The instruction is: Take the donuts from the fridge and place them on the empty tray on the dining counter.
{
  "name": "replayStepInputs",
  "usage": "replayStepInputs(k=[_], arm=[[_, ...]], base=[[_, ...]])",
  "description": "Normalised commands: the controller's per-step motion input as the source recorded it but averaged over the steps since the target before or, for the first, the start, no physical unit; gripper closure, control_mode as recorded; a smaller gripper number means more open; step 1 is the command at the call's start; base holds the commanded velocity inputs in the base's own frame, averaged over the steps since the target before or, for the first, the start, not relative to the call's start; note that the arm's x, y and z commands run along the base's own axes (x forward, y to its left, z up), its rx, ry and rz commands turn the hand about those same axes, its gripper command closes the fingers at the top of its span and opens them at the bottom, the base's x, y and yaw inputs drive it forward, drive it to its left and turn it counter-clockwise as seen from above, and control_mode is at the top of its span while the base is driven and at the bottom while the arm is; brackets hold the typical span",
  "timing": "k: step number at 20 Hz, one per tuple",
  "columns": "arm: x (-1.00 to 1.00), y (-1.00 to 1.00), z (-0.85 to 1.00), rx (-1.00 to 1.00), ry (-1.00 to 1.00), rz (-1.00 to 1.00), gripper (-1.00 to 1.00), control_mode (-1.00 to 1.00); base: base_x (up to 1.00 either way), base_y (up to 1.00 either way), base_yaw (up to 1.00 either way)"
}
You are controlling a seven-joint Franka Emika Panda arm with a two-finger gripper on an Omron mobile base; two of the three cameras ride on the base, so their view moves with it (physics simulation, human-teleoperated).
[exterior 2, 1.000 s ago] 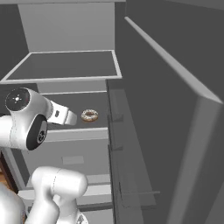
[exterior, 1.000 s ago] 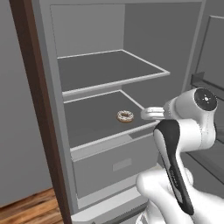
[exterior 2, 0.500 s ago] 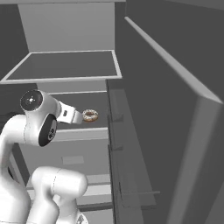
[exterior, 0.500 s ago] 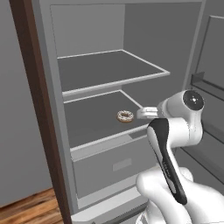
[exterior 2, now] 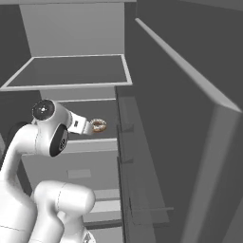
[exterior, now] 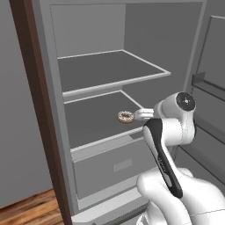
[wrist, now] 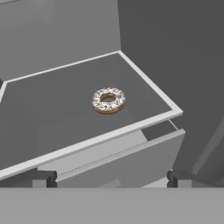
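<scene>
Gripper (wrist: 109,178) stands wide open: in the hand view its 2 dark fingertips (wrist: 40,178) sit far apart at the lower left and lower right of the frame, with nothing between them. It points into the open fridge (exterior: 48,110) from in front of the lower shelf, and the sprinkled donut (wrist: 108,100) lies beyond the tips, untouched, near the frame centre.

Left base view, left to right: a dark brown vertical edge runs down the left side; next comes the grey fridge wall; then 2 inner shelves, the upper shelf (exterior: 110,70) at frame centre and the lower shelf (exterior: 96,116) just below it. 1 pale tan ring with white icing and sprinkles lies flat on the lower shelf, towards its right front corner (exterior: 125,116). Below the shelf is the bottom drawer (exterior: 114,167). The white arm (exterior: 169,145) rises from the lower right, its wrist just right of the donut.

Right base view, left to right: the arm (exterior 2: 47,137) occupies the lower left, its hand reaching rightwards to just short of the donut (exterior 2: 98,125) on the lower shelf. The fridge door (exterior 2: 190,142) stands open, edge-on, across the right half of the frame.

Hand view: the shelf's pale front rim (wrist: 96,142) crosses the frame between tips and donut
</scene>
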Motion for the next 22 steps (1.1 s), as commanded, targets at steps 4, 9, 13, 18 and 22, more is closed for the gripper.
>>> replayStepInputs(k=[4, 9, 13, 18, 22], arm=[[0.38, -0.01, -0.13, 0.02, 0.13, 0.0, -1.0, -1.0], [0.26, -0.03, -0.18, 0.01, 0.07, 0.0, -1.0, -1.0], [0.13, -0.01, -0.19, 0.0, 0.0, 0.0, -1.0, -1.0], [0.01, 0.0, -0.28, 0.0, 0.0, 0.0, -1.0, -1.0], [0.1, 0.0, -0.21, 0.0, 0.0, 0.0, -1.0, -1.0]], base=[[0.0, 0.0, 0.0], [0.0, 0.0, 0.0], [0.0, 0.0, 0.0], [0.0, 0.0, 0.0], [0.0, 0.0, 0.0]])
